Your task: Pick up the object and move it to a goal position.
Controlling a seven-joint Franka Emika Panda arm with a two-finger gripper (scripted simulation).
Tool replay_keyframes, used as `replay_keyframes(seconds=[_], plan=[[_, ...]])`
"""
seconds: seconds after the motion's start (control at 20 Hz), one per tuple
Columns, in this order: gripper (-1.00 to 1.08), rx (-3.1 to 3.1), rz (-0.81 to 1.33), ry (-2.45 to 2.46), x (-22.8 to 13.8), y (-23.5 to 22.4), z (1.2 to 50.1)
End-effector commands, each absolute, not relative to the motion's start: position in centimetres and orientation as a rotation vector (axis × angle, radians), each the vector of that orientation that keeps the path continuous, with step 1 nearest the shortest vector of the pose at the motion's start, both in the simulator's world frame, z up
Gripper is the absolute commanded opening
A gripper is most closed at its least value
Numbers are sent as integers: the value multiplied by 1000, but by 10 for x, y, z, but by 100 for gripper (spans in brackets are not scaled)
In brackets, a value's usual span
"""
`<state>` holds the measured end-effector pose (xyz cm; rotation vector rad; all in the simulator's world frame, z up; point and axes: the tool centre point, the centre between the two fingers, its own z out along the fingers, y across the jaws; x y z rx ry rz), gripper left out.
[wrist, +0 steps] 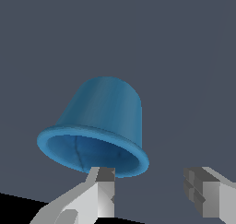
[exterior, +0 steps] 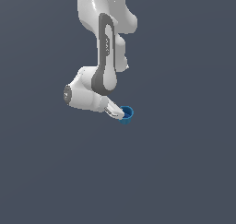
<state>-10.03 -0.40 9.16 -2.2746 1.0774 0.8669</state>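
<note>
Blue cup just ahead of hand, rim facing fingers. Hand wide open, holds nothing; one finger touching rim. Step: approach before grasp. Next: likely advance so fingers straddle cup, then close.

No legible txt anywhere. Only hint: tiny light marks on the dark grey strip of the arm in ext. view, too small/blurred to read. Blue cup is plain, no label, brand or no. Gripper fingers carry no markings either.
</note>
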Motion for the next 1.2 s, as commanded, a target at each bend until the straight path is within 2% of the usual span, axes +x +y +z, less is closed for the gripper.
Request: replay_keyframes(seconds=[0.0, 0.4, 0.45, 1.15], plan=[[28, -2273, 869, 1078, -103, 0, 87], [28, -2269, 872, 1082, -111, 14, 74], [-100, -2269, 872, 1082, -111, 14, 74], [-100, -2269, 873, 1081, -111, 12, 79]])
